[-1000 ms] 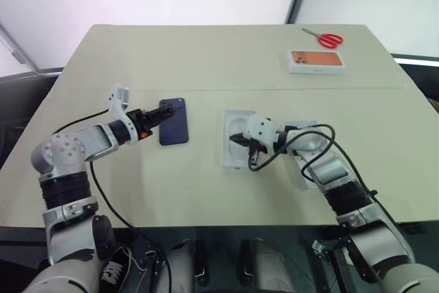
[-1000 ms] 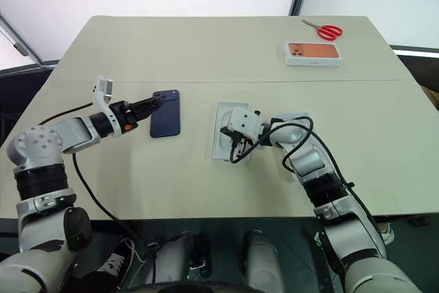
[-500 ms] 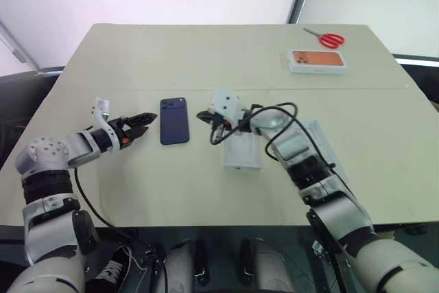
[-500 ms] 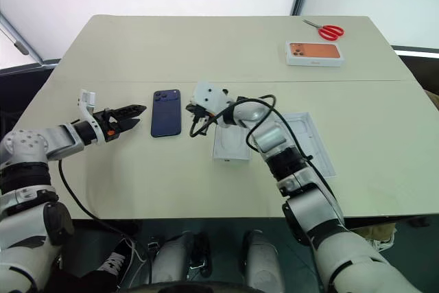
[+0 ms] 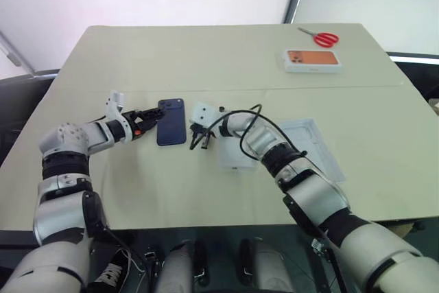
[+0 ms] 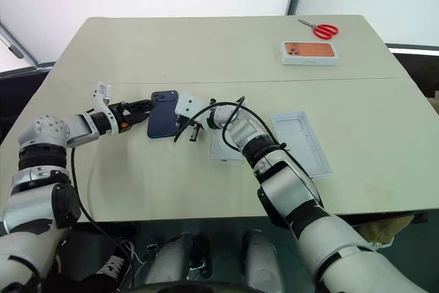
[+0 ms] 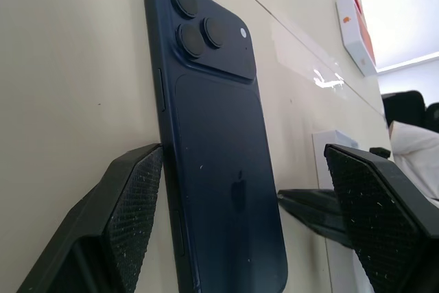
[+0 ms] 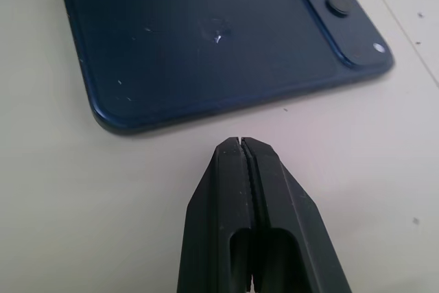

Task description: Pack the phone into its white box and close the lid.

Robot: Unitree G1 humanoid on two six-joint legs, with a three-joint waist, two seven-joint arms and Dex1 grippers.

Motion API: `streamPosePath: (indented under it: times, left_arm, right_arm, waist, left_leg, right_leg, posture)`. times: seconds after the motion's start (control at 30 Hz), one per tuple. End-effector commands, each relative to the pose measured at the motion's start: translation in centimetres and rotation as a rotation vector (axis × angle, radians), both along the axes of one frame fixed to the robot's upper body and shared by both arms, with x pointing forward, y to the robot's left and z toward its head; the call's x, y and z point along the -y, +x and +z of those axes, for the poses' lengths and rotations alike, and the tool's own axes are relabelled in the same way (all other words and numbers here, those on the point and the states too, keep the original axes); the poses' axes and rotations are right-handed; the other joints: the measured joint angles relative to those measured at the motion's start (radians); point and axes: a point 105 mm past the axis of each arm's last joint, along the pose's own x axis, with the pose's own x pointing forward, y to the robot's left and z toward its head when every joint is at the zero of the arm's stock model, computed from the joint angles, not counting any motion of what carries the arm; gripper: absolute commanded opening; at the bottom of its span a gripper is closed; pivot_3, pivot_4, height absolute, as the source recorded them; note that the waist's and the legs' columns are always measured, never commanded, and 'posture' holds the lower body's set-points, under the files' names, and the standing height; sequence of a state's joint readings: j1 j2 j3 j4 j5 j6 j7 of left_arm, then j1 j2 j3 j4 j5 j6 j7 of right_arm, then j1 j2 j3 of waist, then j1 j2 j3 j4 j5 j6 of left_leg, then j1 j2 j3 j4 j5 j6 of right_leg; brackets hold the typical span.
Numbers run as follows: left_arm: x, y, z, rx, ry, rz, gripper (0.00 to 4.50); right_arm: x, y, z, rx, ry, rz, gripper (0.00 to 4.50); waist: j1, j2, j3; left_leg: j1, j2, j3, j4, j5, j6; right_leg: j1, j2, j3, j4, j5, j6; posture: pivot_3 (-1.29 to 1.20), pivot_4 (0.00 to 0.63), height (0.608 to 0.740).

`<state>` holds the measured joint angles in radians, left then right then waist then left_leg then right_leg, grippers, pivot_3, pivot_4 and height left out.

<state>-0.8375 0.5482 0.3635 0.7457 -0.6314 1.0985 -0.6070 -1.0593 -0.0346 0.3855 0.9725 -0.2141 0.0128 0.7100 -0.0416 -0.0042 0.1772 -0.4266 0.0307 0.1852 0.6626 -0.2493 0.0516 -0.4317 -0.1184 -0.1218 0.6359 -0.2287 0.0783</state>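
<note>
1. Phone (image 5: 171, 121) flat on the table (image 5: 206, 60), back up, between both grippers; white box (image 5: 236, 156) just beside, lid (image 5: 312, 145) further right.
2. Left gripper (image 7: 240, 197) fingers spread wide, straddling the phone's left long edge, one pad (image 7: 130, 204) touching or nearly touching its edge; not yet clamped.
3. Right gripper (image 8: 243, 149) fingers pressed together, empty, tips just short of the phone's long edge.
4. Risk: slim body flush with the surface, so pads likely to ride over the edge and slip.
5. Risk: shut right tips nudging the phone sideways, skewing it out of the left jaws.
</note>
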Motion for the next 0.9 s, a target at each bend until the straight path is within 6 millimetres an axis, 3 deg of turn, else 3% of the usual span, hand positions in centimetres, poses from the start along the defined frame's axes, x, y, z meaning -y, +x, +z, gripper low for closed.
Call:
streamPosePath:
  times: [0.03,0.27,0.37,0.67,0.9]
  left_arm:
    - [0.3,-0.7,-3.2,-0.118,0.090,-0.021,3.96]
    - [-1.0,-1.5,-3.4,-0.150,0.132,-0.036,3.96]
    - [-1.3,-2.1,-4.4,-0.202,0.156,-0.044,3.96]
    - [3.1,-2.9,-6.8,-0.279,0.115,-0.187,3.96]
    - [5.7,-2.7,-6.9,-0.276,0.090,-0.243,3.96]
  right_arm:
    - [-1.2,0.2,1.3,0.052,0.010,0.010,0.04]
    - [-1.8,0.0,1.7,0.051,0.030,0.015,0.04]
    - [-1.6,0.2,1.6,0.057,0.023,0.013,0.04]
    - [-1.9,0.1,1.8,0.054,0.031,0.018,0.04]
    - [-1.5,0.2,1.8,0.054,0.032,0.013,0.04]
  waist:
    - [0.000,0.000,-0.001]
    - [-0.007,0.001,-0.001]
    - [-0.016,0.001,-0.001]
    - [-0.005,0.004,-0.005]
    - [0.009,0.006,-0.009]
  left_leg:
    - [0.000,0.000,0.000,0.000,0.000,0.000]
    - [0.001,0.000,0.000,-0.001,0.000,0.000]
    - [0.001,0.000,0.001,-0.001,0.000,0.000]
    - [0.001,-0.001,0.001,-0.002,0.000,-0.001]
    - [0.001,-0.002,0.000,-0.002,0.000,-0.001]
  right_leg:
    - [0.000,0.000,0.000,0.000,0.000,0.000]
    - [-0.001,0.000,0.001,0.000,0.000,0.000]
    - [-0.001,0.000,0.001,0.001,0.000,0.000]
    - [0.000,0.000,0.001,0.000,0.000,0.000]
    - [0.001,-0.002,0.000,0.000,0.000,0.000]
  posture:
    - [0.00,0.150,0.738]
    - [0.00,0.150,0.738]
    - [0.00,0.150,0.738]
    - [0.00,0.150,0.738]
    - [0.00,0.150,0.738]
